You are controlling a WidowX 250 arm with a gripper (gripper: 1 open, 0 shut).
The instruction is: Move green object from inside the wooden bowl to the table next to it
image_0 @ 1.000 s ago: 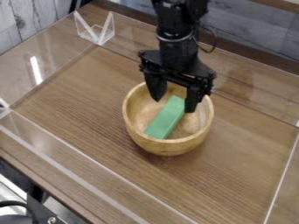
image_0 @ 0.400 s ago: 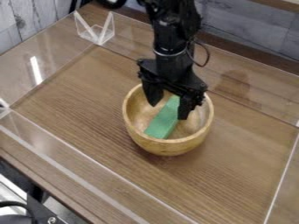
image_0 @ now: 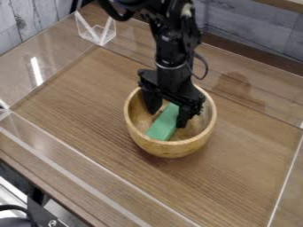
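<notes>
The jaws stand spread wide, one black finger on each side of the upper end of the green object (image_0: 166, 122), not pinching it. The gripper (image_0: 173, 105) points straight down into the wooden bowl (image_0: 142, 135). The green object is a flat, matte rectangular block, lying tilted against the bowl's inner wall. The bowl is round, light tan, with thick smooth walls. It sits on the table (image_0: 71, 97), a brown wood-grain top with open surface all around the bowl. Clear plastic walls (image_0: 35, 71) edge the table, well apart from the bowl.
</notes>
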